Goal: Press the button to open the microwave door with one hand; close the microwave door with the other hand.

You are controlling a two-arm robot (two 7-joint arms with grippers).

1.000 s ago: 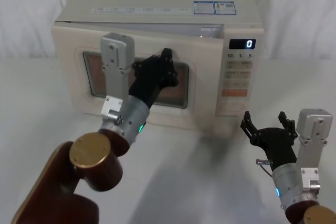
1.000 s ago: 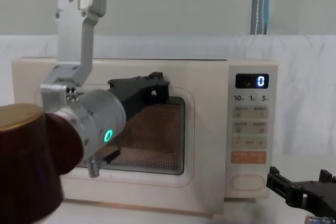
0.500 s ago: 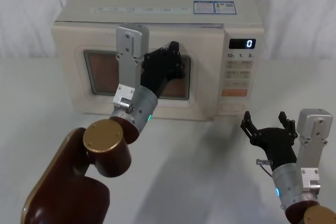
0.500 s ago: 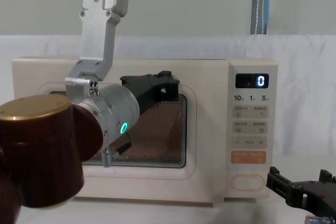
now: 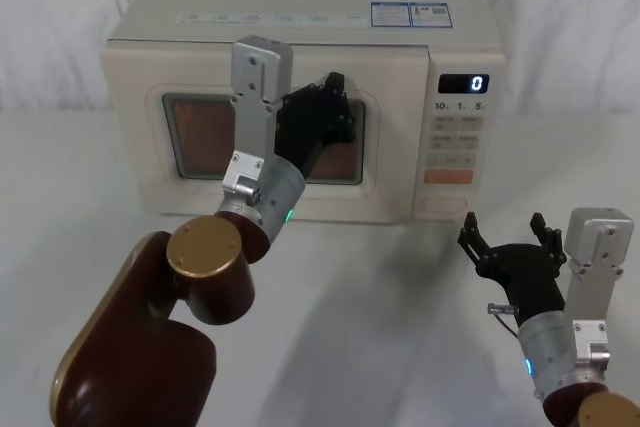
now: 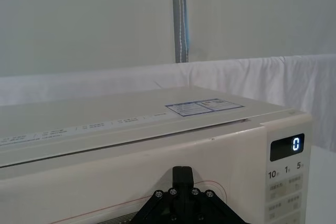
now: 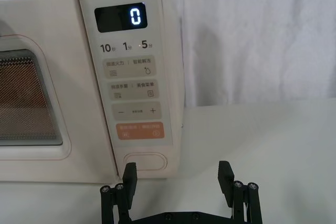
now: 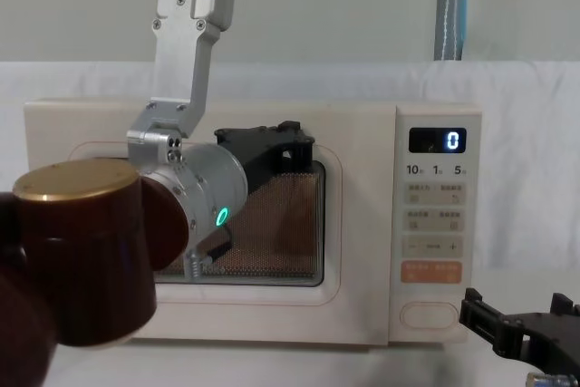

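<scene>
The cream microwave [image 5: 300, 2] stands at the back of the table. Its door [image 5: 386, 162] lies flush with the front and looks closed. My left gripper [image 5: 328, 107] is shut, its fingertips against the dark window's upper right part; in the chest view this left gripper [image 8: 276, 147] covers part of the glass. The oval button [image 7: 144, 161] sits at the bottom of the control panel. My right gripper [image 7: 178, 176] hovers open just in front of and below that button [image 5: 441, 206], not touching it, with nothing between its fingers.
The display [image 5: 461, 83] shows 0 above small keys and an orange key [image 7: 139, 130]. The white-covered table [image 5: 380, 297] stretches out in front of the microwave. My left arm's brown elbow [image 5: 205, 257] hangs over its left-middle part. A white cloth backdrop stands behind.
The door swung from ajar to flush with the front as my left gripper pushed forward and to the right against it. The right gripper stayed still and open.
</scene>
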